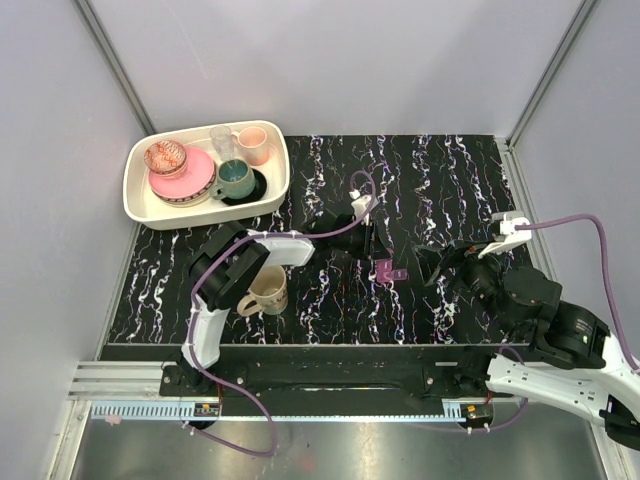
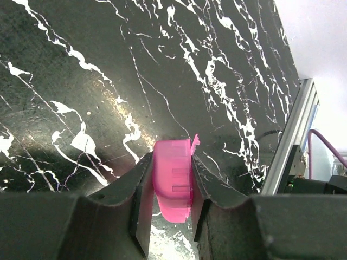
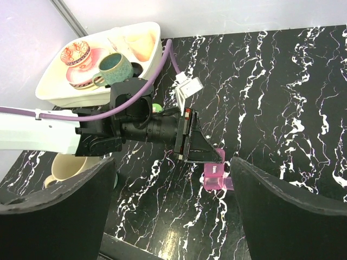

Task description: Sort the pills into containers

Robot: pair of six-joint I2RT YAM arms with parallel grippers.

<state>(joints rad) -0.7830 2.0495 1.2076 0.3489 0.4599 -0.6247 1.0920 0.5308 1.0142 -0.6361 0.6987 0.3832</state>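
Magenta-purple flat plastic pill box (image 2: pixel 172 181) is clamped in my left tool (image 2: pixel 171 161), right tool (image 3: pixel 172 161) spread wide; I see no pills sorted yet.

The pill box (image 2: pixel 173 184) is a small, translucent magenta-pink piece with rounded corners, clamped by its sides in the left gripper (image 2: pixel 172 162). A small flap sticks out at one corner. It sits mid-tabletop (image 1: pixel 450 180); whether it touches is unclear.

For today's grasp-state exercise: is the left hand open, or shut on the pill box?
Shut on it. In the left wrist view, the left hand has both fingers pressed against the pill box, no gap showing.
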